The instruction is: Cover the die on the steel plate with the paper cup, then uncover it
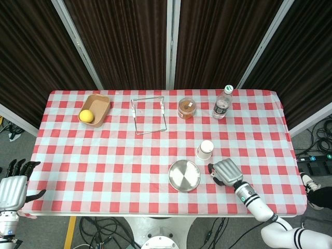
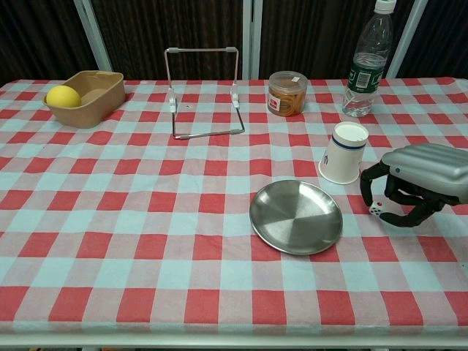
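The steel plate (image 1: 184, 175) (image 2: 296, 216) lies bare near the table's front edge. Just behind its right side stands the white paper cup (image 1: 205, 149) (image 2: 344, 152). My right hand (image 1: 226, 171) (image 2: 424, 172) hovers low just right of the plate, palm down, fingers curled. In the chest view the small white die (image 2: 375, 209) sits pinched between its thumb and fingers, a little off the cloth. The head view hides the die under the hand. My left hand (image 1: 13, 189) hangs open off the table's front left corner, holding nothing.
Along the back stand a brown tray (image 2: 91, 95) with a yellow ball (image 2: 63, 96), a wire rack (image 2: 203, 91), a snack jar (image 2: 287, 93) and a water bottle (image 2: 368, 62). The red checked cloth covers the table.
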Robot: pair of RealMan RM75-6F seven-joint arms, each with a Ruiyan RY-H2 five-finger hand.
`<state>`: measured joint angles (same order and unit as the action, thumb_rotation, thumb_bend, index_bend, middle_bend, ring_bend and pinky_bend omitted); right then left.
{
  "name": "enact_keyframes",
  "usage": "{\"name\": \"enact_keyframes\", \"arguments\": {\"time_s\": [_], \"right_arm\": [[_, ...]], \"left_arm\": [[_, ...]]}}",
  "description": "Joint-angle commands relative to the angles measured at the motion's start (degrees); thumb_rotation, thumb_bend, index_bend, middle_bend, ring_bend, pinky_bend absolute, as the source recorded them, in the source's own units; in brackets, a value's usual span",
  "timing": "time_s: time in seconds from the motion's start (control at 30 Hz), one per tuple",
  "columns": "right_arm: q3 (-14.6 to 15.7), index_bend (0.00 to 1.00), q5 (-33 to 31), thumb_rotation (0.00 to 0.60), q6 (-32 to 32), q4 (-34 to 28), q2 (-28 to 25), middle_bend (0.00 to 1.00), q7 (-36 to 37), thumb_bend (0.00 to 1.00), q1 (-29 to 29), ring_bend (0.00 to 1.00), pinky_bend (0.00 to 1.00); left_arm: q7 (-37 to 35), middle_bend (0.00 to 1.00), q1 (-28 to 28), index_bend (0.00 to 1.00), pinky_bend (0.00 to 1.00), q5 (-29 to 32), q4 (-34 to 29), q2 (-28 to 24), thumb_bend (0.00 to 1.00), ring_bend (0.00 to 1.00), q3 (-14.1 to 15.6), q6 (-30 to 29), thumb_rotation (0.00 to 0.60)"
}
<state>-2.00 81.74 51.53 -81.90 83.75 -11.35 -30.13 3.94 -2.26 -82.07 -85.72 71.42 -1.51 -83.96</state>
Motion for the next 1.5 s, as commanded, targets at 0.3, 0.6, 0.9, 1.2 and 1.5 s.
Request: {"name": "enact_keyframes", "arguments": {"time_s": [0.3,0.6,0.9,1.2,1.5], "right_arm": [[-2.6,0.59,-0.3,0.6,-6.4,-1.5,3.8,0.91,0.1,0.33,-7.4,0.9,0.96],[-1.9,0.28,-3.0,0.6,-7.6,0.7,8.0,0.91,-5.4,0.31,-9.5,0.88,0.95],[-3.7,0.03,0.3,0.6,4.0,-6.3,1.8,0.71,-0.2,0.2,-5.8,0.68,0.89],[-8.1,0.11,-2.4,0.6,7.5,-3.8,-3.0,0.21,20.4,0.16,-3.6,0.05,0.16],[-8.7,0.11,-9.4,0.6,0.3,4.4,-0.8,0.13,27.9,0.16,-4.2,0.0,0.05]], "left_arm": [[0.4,0.2,0.4,0.2,0.0,-0.3,-0.4,-0.2,0.02,0.09,0.2,-0.7,0.6],[-0.2,0.2,0.8,0.2,0.0,-0.1,0.3,0.2,0.02,0.09,0.3,-0.7,0.6],[-0.4,0.2,0.8,0.2,0.0,-0.8,0.3,0.2,0.02,0.09,0.1,-1.4,0.6],[0.7,0.2,0.3,0.2,0.0,-0.8,-0.7,-0.1,0.02,0.09,0.0,-0.7,0.6],[1.4,0.2,0.2,0.2,0.0,-0.4,-1.3,-0.4,0.02,0.09,0.0,-0.2,0.6]]}}
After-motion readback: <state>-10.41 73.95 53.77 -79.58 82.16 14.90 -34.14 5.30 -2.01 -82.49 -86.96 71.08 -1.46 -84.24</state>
